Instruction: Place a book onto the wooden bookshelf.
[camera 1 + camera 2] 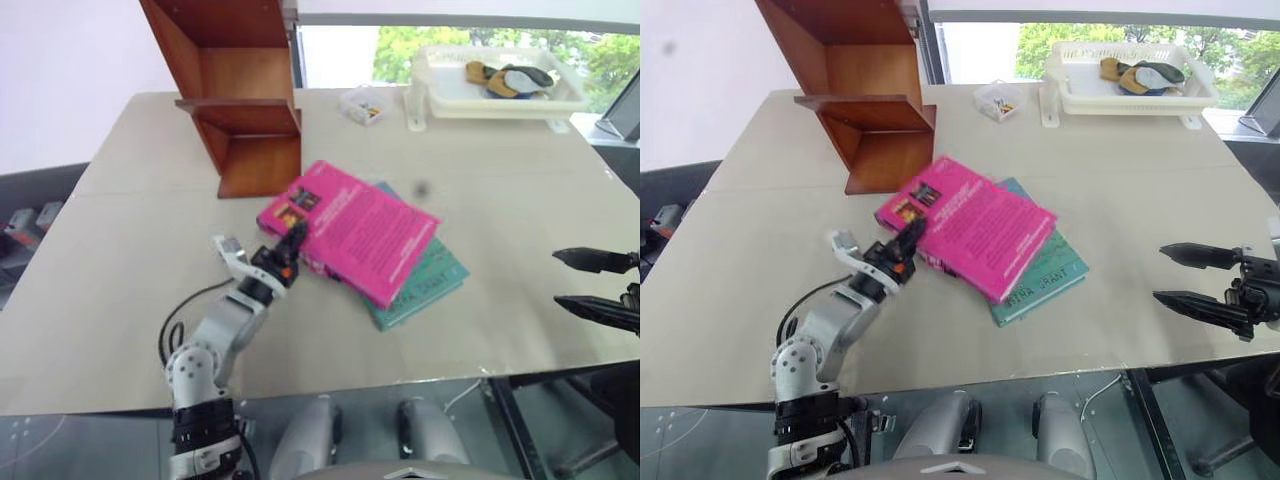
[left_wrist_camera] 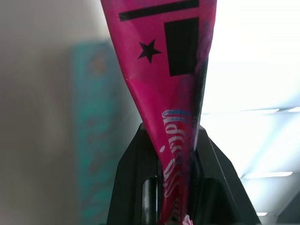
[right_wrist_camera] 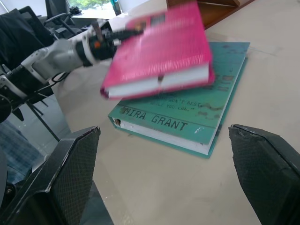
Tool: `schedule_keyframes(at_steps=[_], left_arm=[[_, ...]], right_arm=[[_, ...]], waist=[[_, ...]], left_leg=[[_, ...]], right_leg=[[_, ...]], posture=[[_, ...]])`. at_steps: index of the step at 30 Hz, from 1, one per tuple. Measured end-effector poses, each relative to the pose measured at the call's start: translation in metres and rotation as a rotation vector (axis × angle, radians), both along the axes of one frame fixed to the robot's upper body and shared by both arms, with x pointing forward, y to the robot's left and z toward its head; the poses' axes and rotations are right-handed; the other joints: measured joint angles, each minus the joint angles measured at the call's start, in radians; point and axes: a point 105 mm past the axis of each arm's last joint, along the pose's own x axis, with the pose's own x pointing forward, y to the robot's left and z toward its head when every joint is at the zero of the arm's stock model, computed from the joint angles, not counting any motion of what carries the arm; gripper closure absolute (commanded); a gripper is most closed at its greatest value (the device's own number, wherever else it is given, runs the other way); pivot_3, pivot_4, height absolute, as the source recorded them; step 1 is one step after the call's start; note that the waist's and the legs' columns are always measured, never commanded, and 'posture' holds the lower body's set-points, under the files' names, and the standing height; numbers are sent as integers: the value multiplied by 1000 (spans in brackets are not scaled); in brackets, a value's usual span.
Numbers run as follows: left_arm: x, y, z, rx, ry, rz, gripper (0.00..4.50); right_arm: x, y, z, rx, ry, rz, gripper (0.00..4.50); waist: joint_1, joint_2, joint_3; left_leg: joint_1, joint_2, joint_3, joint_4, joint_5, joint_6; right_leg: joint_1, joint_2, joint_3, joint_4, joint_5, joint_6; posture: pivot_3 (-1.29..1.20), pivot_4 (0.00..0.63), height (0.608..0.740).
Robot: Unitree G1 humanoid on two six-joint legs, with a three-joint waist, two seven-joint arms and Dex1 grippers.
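Observation:
The pink book lies tilted over a teal-green book in the middle of the table, its near-left edge lifted. My left gripper is shut on that edge; the left wrist view shows the pink cover pinched between both black fingers. The right wrist view shows the book raised off the teal one. The wooden bookshelf stands at the table's far left, its open compartments facing the books. My right gripper hangs open at the table's right edge, apart from both books.
A white plastic tray holding small items stands at the far right of the table. A small clear box sits between tray and shelf. The table's front edge runs just before my arms.

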Motion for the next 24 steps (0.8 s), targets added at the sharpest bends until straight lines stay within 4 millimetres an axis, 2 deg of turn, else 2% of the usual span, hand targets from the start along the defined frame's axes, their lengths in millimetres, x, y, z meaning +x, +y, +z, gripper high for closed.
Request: schedule_keyframes(at_steps=[1,2,4,5,8,11,14,15,16,17,18,19,20,21,24], left_arm=[[2,-2,11,-2,-37,2,4355],[4,-7,31,-7,-102,-3,4355],[4,-13,48,-7,-160,-17,4355],[4,-25,62,18,-216,-54,4355],[4,-38,74,72,-283,-89,4355],[-3,-53,101,224,-493,-163,4355],[-8,-56,109,277,-568,-181,4355],[-16,-59,118,336,-667,-199,4355],[-15,-72,145,582,-931,-174,4355],[-15,-72,149,594,-955,-163,4355],[-18,-74,170,679,-1112,-88,4355],[-17,-77,181,748,-1203,-38,4355],[-17,-78,184,768,-1230,-24,4355],[-14,-81,192,881,-1335,48,4355],[-1,-88,199,1158,-1512,191,4355]], right_arm=[[1,0,0,1,-1,1,0],[1,1,0,2,-3,3,0],[2,2,1,3,-7,7,0],[3,3,1,10,-13,7,0],[4,3,2,14,-16,7,0],[5,3,2,17,-26,-3,0],[6,3,2,19,-29,-6,0],[6,3,2,21,-33,-8,0],[7,3,1,34,-42,-19,0],[7,3,1,35,-43,-21,0],[8,3,1,42,-44,-28,0],[8,4,1,44,-45,-29,0],[8,4,1,45,-46,-29,0],[8,3,1,46,-48,-36,0],[10,1,3,55,-68,-58,0]], waist=[[2,0,0],[5,0,0],[6,0,0],[8,-1,1],[11,-2,1],[11,-2,1],[9,-2,2],[7,-2,1],[10,-5,4],[11,-5,4],[11,-4,3],[12,-4,4],[13,-4,4],[13,-4,4],[16,-4,4]], left_leg=[[0,0,0,0,0,0],[0,0,0,0,0,0],[-1,-1,0,0,0,0],[-1,-1,0,0,0,0],[-1,-1,0,0,0,0],[-1,-1,0,0,0,0],[-1,0,0,-1,0,0],[-1,0,1,-1,0,0],[-2,-1,0,0,1,-1],[-2,-1,0,-1,1,-1],[-1,0,0,-1,1,-1],[-1,0,0,-1,1,-1],[-1,0,0,-1,0,-1],[-1,0,0,-1,0,-1],[-2,0,0,-2,0,-1]], right_leg=[[0,0,0,0,0,0],[0,0,0,-1,0,0],[0,0,0,-2,0,0],[0,1,0,-2,0,0],[0,1,0,-2,0,0],[0,3,0,-2,0,0],[0,4,0,-2,0,0],[0,4,1,-3,0,0],[0,5,-1,-5,0,0],[1,5,-1,-6,0,0],[3,5,-1,-8,0,0],[3,5,-1,-10,0,0],[3,5,-1,-10,0,0],[4,5,-1,-11,0,0],[3,5,-1,-13,0,0]], posture=[[0,150,740],[0,150,740],[0,150,740],[0,150,740],[0,150,740],[0,150,740],[0,150,740],[0,150,740],[0,150,740],[0,150,740],[0,150,740],[0,150,740],[0,150,740],[0,150,740],[0,150,740]])
